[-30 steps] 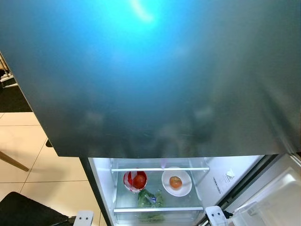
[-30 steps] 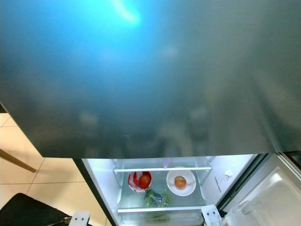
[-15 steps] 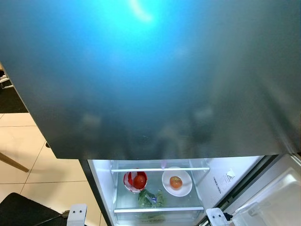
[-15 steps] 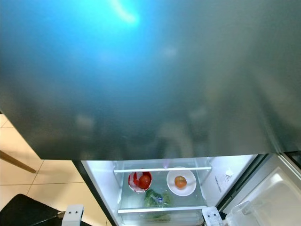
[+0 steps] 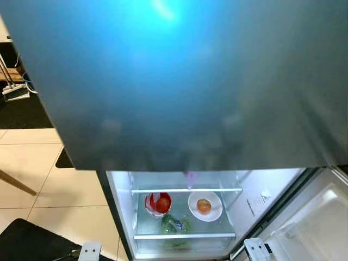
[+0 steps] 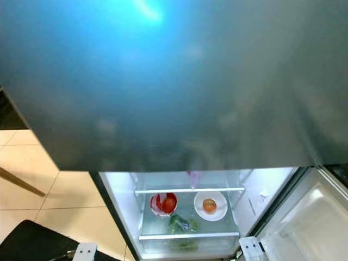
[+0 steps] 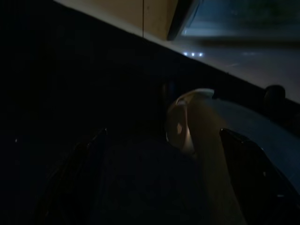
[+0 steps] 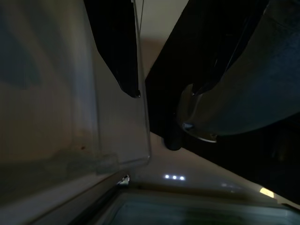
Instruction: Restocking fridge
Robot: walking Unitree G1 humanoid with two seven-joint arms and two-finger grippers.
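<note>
Cream floor tiles (image 5: 38, 179) spread out on the left, with a dark mat (image 5: 22, 109) at the far left edge and a slim wooden leg (image 5: 16, 182) slanting across the tiles. Most of the head views is taken by the big closed upper door (image 5: 179, 81) of the fridge, a dark grey panel with a bright bluish glare near its top. Below it the lower fridge compartment (image 5: 122, 217) stands open and lit, and its swung-out door (image 6: 304, 223) with pale door bins sits at the lower right.

Inside, a glass shelf (image 5: 185, 191) runs across the far part of the compartment, and a second shelf edge (image 5: 185, 236) lies nearer. Between them, a white plate (image 5: 205, 206) on the right carries a single orange-red fruit (image 5: 204, 205). Just left of it is a red and white bowl (image 5: 156, 203) with a red tomato (image 5: 162, 204) in it. Nearer and between the two lies a bunch of green vegetables (image 5: 175, 224) in a bag.

Both arms hang low: the left wrist bracket (image 5: 89, 251) shows at the bottom left over a black shape, the right wrist bracket (image 5: 255, 249) at the bottom right beside the open door. The left wrist view is very dark. Left jaws stand apart, and so do the right jaws, one finger (image 8: 123, 51) against the clear door bin (image 8: 70, 93); neither holds anything.
</note>
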